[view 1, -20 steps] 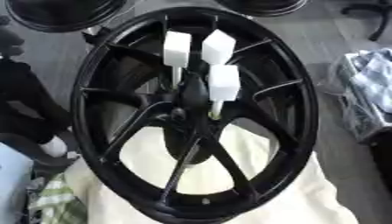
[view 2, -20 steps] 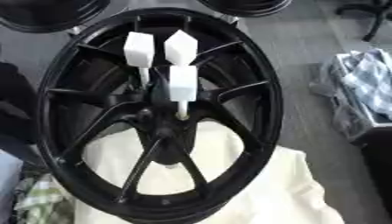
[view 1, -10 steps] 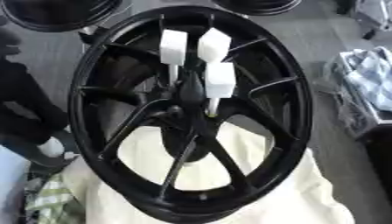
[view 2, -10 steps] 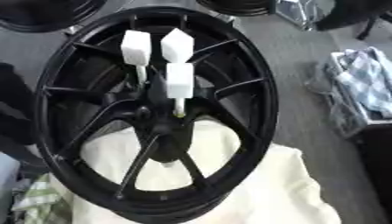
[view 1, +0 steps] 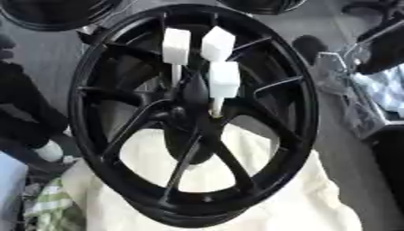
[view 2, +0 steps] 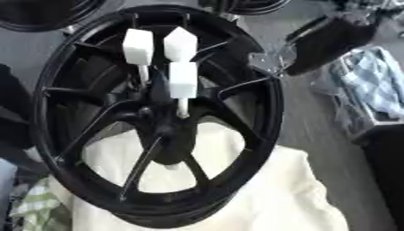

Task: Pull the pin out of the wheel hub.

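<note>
Black wheel hub is standing on cream cloth, three white-capped pins sticking out; my right hand is nearing, fingers unclear.

No readable text, labels, numbers or signs anywhere

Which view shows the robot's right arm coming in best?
The right eye view: the right arm reaches in from the upper right beside the wheel rim. The left eye view shows less of the arm, with the gripper's dark tip and metal parts beside the wheel rim.
</note>
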